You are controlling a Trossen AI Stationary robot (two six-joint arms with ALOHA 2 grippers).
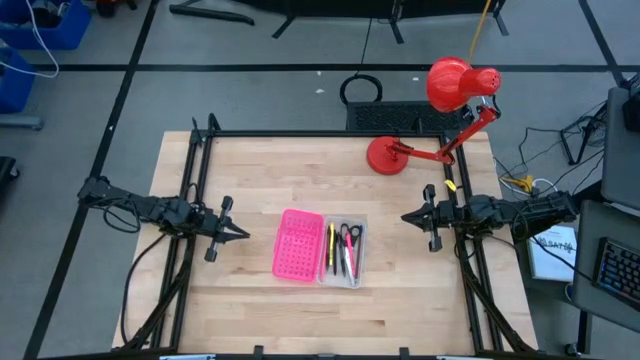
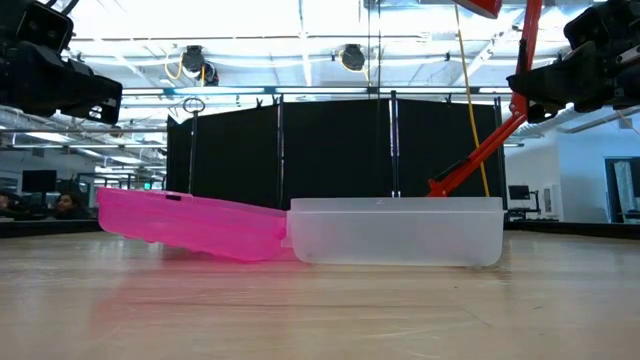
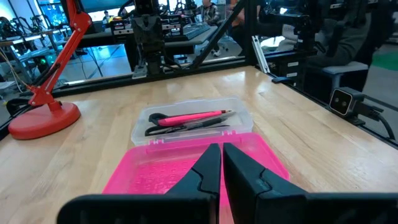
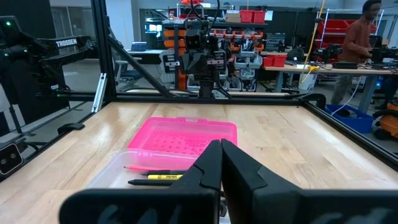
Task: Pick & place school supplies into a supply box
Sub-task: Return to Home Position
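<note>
The supply box (image 1: 345, 252) is a clear plastic case lying open mid-table, its pink perforated lid half (image 1: 298, 245) flat beside it toward the left. Inside lie a yellow pencil, a pink-red pen (image 3: 189, 117), dark pens and black-handled scissors (image 1: 350, 234). In the right wrist view the yellow pencil (image 4: 163, 177) and a pink one show in the case. My left gripper (image 1: 243, 233) hovers left of the lid, shut and empty. My right gripper (image 1: 407, 216) hovers right of the case, shut and empty. Both sit well above the table in the low view.
A red desk lamp (image 1: 440, 120) stands at the table's far right, its round base (image 1: 386, 156) on the wood. Black frame rails run along the left, right and far edges. Bare wood (image 1: 330, 320) lies near the front edge. A person stands beyond the table (image 4: 362, 38).
</note>
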